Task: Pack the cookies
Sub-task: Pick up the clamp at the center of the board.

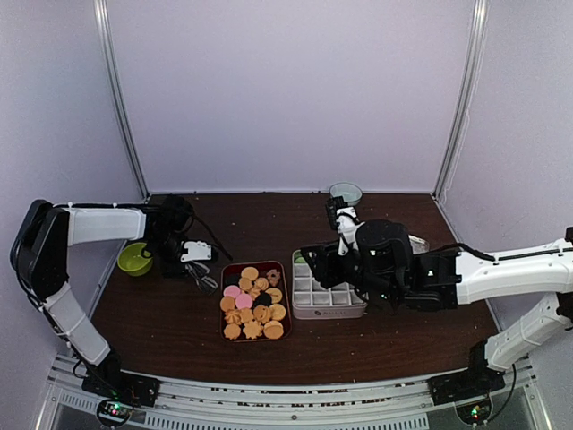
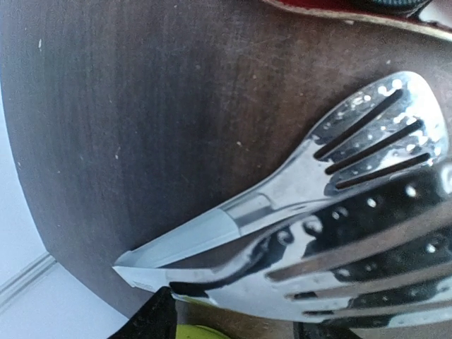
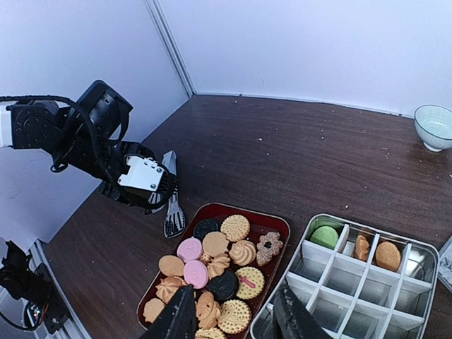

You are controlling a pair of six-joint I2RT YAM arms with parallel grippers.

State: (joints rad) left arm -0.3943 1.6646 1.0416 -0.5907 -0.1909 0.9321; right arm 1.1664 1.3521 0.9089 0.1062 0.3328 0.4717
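The cookies (image 1: 253, 305) (image 3: 212, 282), golden, pink and dark, lie heaped in a dark red tray (image 1: 286, 269) (image 3: 279, 226). Right of it stands a divided metal tin (image 1: 327, 311) (image 3: 424, 247); its far cells hold a green cookie (image 3: 325, 235) and two golden ones (image 3: 387, 256). My right gripper (image 1: 315, 262) (image 3: 238, 314) hovers open and empty above the left part of the tin. My left gripper (image 1: 190, 255) (image 2: 233, 325) (image 3: 145, 185) is low over the metal tongs (image 1: 206, 278) (image 2: 304, 191) (image 3: 171, 212) on the table left of the tray. Its fingers (image 2: 152, 318) stand apart with a tong blade across the gap.
A yellow-green bowl (image 1: 134, 259) sits at the table's left edge beside my left gripper. A pale bowl (image 1: 346, 192) (image 3: 432, 126) stands at the back against the wall. White walls close in the table on three sides.
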